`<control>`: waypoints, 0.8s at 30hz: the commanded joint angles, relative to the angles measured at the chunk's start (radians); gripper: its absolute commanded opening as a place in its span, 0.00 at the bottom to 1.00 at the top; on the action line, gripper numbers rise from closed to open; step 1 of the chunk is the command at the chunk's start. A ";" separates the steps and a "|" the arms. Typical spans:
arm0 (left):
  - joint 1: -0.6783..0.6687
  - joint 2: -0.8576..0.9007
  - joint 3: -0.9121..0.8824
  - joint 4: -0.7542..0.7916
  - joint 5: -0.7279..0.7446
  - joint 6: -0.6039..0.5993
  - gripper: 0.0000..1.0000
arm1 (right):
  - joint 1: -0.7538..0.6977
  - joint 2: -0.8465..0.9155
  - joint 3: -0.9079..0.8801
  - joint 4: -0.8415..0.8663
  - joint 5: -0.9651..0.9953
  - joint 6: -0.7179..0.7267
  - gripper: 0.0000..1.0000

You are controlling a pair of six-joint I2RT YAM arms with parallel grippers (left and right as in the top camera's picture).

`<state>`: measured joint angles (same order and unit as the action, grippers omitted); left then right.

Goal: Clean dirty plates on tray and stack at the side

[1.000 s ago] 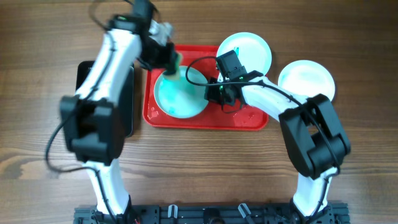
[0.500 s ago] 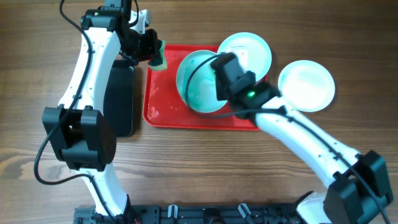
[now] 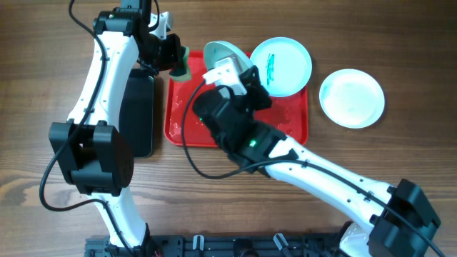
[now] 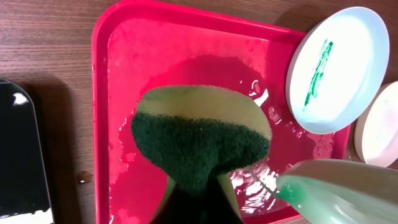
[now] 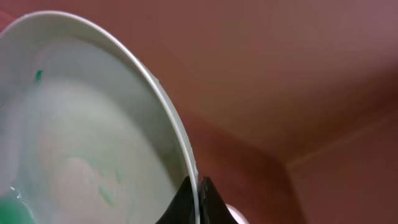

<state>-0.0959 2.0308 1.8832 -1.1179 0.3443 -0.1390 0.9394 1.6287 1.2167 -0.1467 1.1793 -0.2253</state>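
The held plate (image 3: 223,51) is no longer flat on the tray (image 3: 180,123) under the sponge (image 4: 199,143). It now hangs tipped up on edge over the tray's far rim. The right fingers (image 5: 210,202) are pinched tight on its rim. The left fingers (image 4: 186,208) are clamped on the sponge and have drawn back to the tray's far left corner, clear of the plate. The tray floor is left wet and bare where the plate lay.

This suggests the scrubbing of this plate is over and the carry to the side has begun. The right wrist view shows a few green flecks and a green pool low in the bowl, so it may not be fully clean, and it may drip on the way.

The smeared plate (image 3: 282,66) sits over the tray's far right corner, its green streak unwiped. The third plate (image 3: 351,98) lies on the desk (image 3: 400,43) to the right of the tray, apart from it, with no smear that I can see. It is probably the base of the stack, so one plate is likely done, one is in transit and one is left to wipe.
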 commanded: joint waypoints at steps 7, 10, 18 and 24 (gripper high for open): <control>-0.003 0.014 -0.008 -0.002 -0.024 -0.035 0.04 | 0.018 0.016 -0.001 0.052 0.116 -0.199 0.04; -0.003 0.014 -0.008 -0.002 -0.024 -0.035 0.04 | 0.018 0.015 -0.018 0.048 0.098 -0.150 0.04; -0.003 0.014 -0.008 -0.003 -0.024 -0.035 0.04 | 0.010 0.016 -0.048 -0.131 -0.169 0.143 0.04; -0.003 0.013 -0.008 -0.012 -0.024 -0.034 0.04 | -0.054 0.015 -0.047 -0.232 -0.474 0.410 0.04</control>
<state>-0.0963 2.0308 1.8824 -1.1233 0.3264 -0.1635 0.9337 1.6344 1.1721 -0.3546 0.9493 -0.0250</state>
